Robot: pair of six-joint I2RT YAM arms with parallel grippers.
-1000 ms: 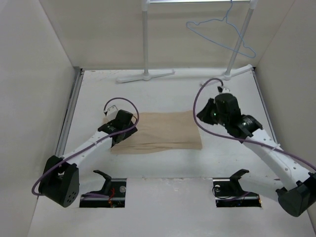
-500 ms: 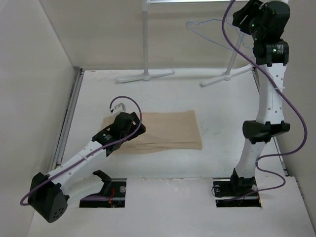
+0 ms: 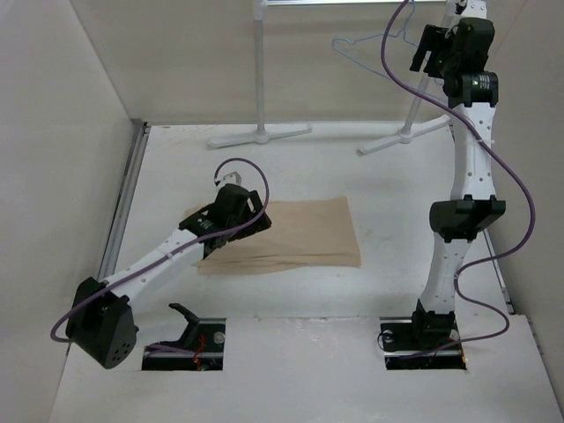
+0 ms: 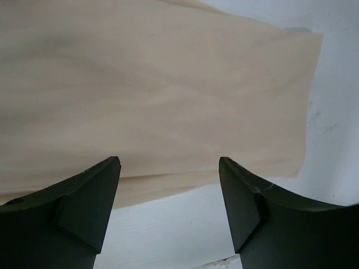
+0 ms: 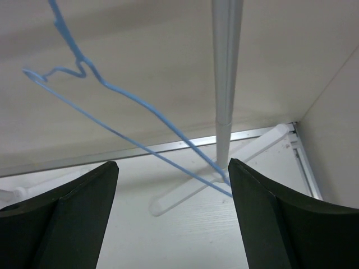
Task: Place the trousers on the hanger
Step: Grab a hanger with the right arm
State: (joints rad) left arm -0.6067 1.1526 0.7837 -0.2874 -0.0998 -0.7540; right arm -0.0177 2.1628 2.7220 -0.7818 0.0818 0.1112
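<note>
Overhead, left side first: stretched on a diagonal from its base at the near left, with the left gripper (image 3: 256,218) low over the left part of the trousers (image 3: 304,233). Jaws held well apart, nothing between them; only tan cloth below in the wrist view, no contact visible. Then the right: raised almost straight up from its base, elbow at mid-height, wrist bent leftward at the top, beside the right pole of the white rack (image 3: 258,70). Right gripper (image 3: 423,51) spread wide and empty, aimed at the hanger (image 3: 381,55), with no touch on the blue wire that can be made out.

Against half a second ago: left gripper carried further right across the cloth; right wrist brought slightly lower and leftward, nearer the hanger. Against a full second ago: right arm lifted away from the spot by the trousers' right end. Trousers unmoved, folded flat in the middle of the table (image 3: 397,220).

Edges: near long edge of the cloth just ahead of the left fingertips, right short edge and its corner clear further on. Bare table between that edge and the upright right arm, and behind the trousers up to the rack's flat feet. Hanger up by the rack's top bar, tilted, lower corner crossing the right pole; in front or behind, cannot tell.
</note>
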